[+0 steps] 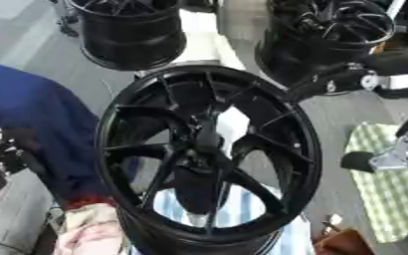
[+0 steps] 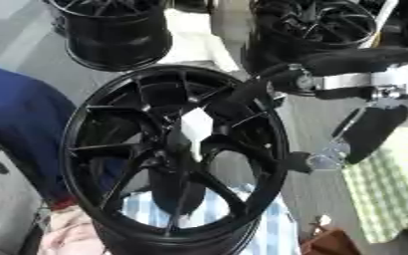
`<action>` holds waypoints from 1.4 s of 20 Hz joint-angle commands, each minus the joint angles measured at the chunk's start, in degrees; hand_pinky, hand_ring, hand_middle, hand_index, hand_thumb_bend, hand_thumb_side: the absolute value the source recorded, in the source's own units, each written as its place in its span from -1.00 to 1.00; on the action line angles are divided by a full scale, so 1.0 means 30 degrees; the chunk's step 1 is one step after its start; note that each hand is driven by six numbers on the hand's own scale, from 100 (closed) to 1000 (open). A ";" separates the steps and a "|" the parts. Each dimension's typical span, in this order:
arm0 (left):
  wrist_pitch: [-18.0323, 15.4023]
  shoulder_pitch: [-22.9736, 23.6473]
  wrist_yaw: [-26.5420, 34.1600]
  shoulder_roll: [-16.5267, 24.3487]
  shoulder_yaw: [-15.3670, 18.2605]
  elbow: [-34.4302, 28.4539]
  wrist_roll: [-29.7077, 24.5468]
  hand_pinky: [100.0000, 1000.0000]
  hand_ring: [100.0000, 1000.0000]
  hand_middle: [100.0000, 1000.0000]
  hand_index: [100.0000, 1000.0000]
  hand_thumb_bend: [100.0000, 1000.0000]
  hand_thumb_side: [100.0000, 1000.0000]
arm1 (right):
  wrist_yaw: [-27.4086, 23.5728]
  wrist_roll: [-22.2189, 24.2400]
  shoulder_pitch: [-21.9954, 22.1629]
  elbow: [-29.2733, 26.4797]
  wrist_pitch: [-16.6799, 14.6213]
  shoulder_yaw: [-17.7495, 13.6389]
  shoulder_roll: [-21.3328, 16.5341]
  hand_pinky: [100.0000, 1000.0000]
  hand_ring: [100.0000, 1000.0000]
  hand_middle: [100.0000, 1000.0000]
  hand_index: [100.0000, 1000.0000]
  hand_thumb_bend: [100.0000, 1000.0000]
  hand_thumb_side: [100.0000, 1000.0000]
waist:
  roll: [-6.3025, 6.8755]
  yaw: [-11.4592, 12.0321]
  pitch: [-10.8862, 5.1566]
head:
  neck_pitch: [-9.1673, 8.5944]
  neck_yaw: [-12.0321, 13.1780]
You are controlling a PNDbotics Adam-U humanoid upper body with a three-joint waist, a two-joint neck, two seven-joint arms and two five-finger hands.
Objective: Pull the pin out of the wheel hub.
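Observation:
A large black wheel hub lies face up in the middle, its spokes meeting at a dark centre. I cannot make out a pin there. My right arm comes in from the upper right. Its black forearm ends at a silver wrist, and my right hand is beside the right side of the rim. Whether it touches the rim is unclear. Another black arm part with a silver joint reaches to the rim's upper right. I cannot tell which arm that is.
A blue cloth lies at the left, with a pink cloth at the wheel's lower left. Two more black wheels stand behind. A green checked cloth lies at the right. A dark shape sits at the left edge.

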 commanded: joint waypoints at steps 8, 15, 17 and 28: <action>0.0025 -0.0419 0.0146 0.0259 -0.0266 -0.0416 -0.0266 -0.02 -0.18 0.09 0.49 -1.00 0.75 | 0.2121 0.1455 -0.2220 0.0138 0.2842 0.0825 0.2367 0.79 0.85 0.87 1.00 -0.52 -0.47 | 0.0233 0.0637 -0.0052 | -0.0045 -0.0739; 0.0003 -0.0571 0.0309 0.0141 -0.0512 -0.0385 -0.0520 -0.02 -0.18 0.09 0.49 -1.00 0.74 | 0.4021 0.2094 -0.3323 0.2882 0.2733 0.1431 0.4222 0.80 0.85 0.87 1.00 -0.51 -0.48 | 0.0448 0.1236 -0.0014 | -0.0045 -0.1463; -0.0014 -0.0633 0.0391 0.0094 -0.0590 -0.0378 -0.0609 -0.02 -0.17 0.09 0.49 -1.00 0.74 | 0.4726 0.2087 -0.3455 0.3897 0.2425 0.1490 0.4656 0.80 0.86 0.87 1.00 -0.52 -0.48 | 0.0530 0.1512 0.0018 | -0.0045 -0.1752; 0.0029 -0.0733 0.0435 0.0035 -0.0618 -0.0352 -0.0748 -0.02 -0.17 0.09 0.49 -1.00 0.74 | 0.7008 0.1300 -0.3342 0.7073 0.0600 0.1580 0.5572 0.79 0.84 0.83 0.99 -0.54 -0.50 | 0.0510 0.1823 0.0078 | -0.0045 -0.2067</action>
